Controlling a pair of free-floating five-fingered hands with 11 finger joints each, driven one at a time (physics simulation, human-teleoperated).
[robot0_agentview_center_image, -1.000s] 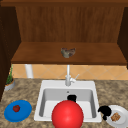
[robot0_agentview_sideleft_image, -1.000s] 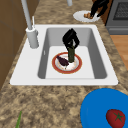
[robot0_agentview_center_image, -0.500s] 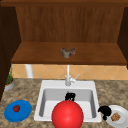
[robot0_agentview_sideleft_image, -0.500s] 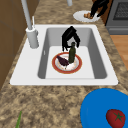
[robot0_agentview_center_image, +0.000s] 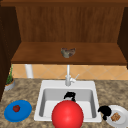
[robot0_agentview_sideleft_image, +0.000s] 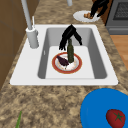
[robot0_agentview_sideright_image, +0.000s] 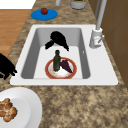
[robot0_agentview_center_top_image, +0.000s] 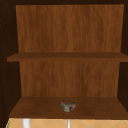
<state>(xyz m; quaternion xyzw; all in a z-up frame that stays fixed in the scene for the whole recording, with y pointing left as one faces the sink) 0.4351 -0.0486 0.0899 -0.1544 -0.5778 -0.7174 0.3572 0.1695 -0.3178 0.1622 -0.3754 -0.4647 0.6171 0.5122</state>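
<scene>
- A round blue plate (robot0_agentview_center_image: 18, 110) is seen on the speckled stone counter (robot0_agentview_sideleft_image: 50, 105) at the left, with a small red tomato (robot0_agentview_center_image: 16, 108) lying on it.
- A tall dark green glass bottle (robot0_agentview_sideleft_image: 70, 51) is seen standing upright on a round white plate with a red rim (robot0_agentview_sideleft_image: 76, 68), down in the smooth white sink (robot0_agentview_sideleft_image: 105, 75).
- A dark purple eggplant (robot0_agentview_sideleft_image: 62, 61) is laid on the same plate, just beside the bottle.
- The left hand (robot0_agentview_sideleft_image: 69, 33) is held right above the bottle's thin neck. Its black fingers (robot0_agentview_sideleft_image: 62, 43) are spread apart and hang down around the bottle top. Whether the bottle is touched cannot be told.
- A white tap (robot0_agentview_center_image: 68, 77) is set behind the sink.
- The right hand (robot0_agentview_center_image: 104, 111) is seen at the edge of a round white plate (robot0_agentview_center_image: 122, 115) on the right. Its fingers are loosely bent and nothing is held. A brown bumpy snack (robot0_agentview_center_image: 115, 117) lies on that plate.
</scene>
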